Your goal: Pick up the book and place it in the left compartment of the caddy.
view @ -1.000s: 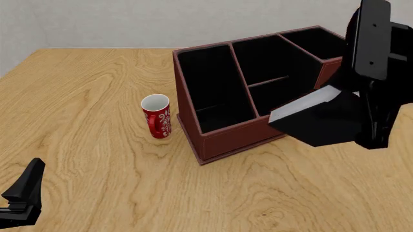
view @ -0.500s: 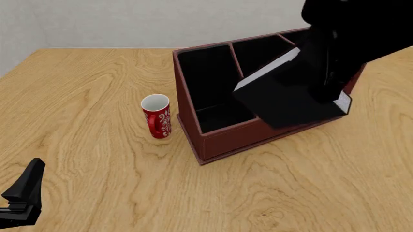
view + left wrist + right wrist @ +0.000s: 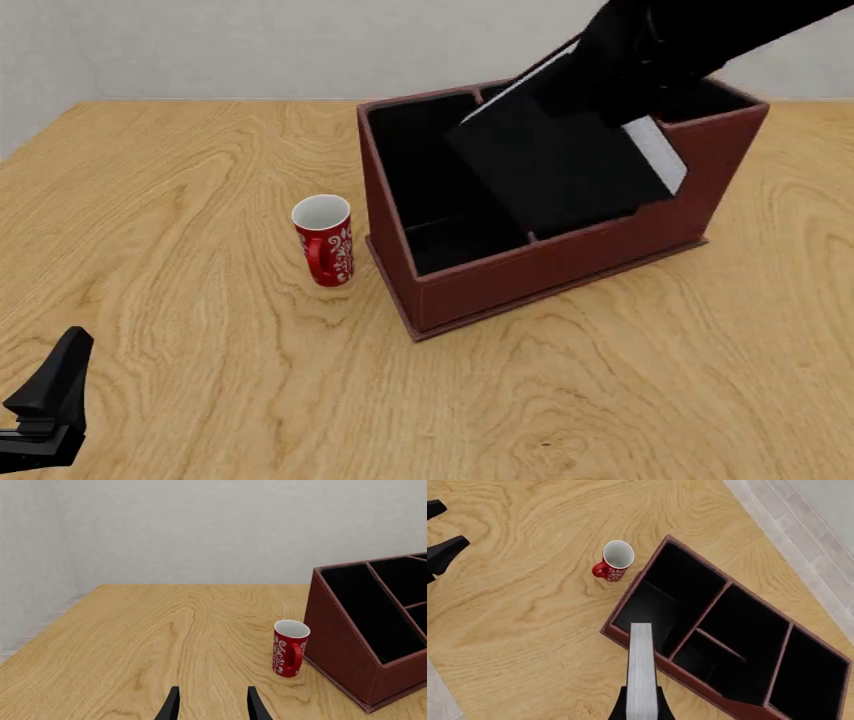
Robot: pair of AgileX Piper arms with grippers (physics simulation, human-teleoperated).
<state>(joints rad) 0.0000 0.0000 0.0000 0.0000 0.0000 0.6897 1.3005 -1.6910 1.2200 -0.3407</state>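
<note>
Simulated tabletop (image 3: 160, 200) (bare grey wall (image 3: 200, 530))

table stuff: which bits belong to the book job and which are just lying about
Job: book, held above the caddy by the right gripper; left compartment.
Lying about: red mug; idle left gripper.

The table (image 3: 200, 330) looks like pale varnished wood with strong swirling grain. The caddy (image 3: 534, 270) has a matt, leather-like reddish-brown skin and a flat black lining. The book (image 3: 554, 170) wears a dull black cover, its page edge (image 3: 642, 670) plain white paper. The mug (image 3: 323, 242) looks like glossy red ceramic, white inside.
</note>
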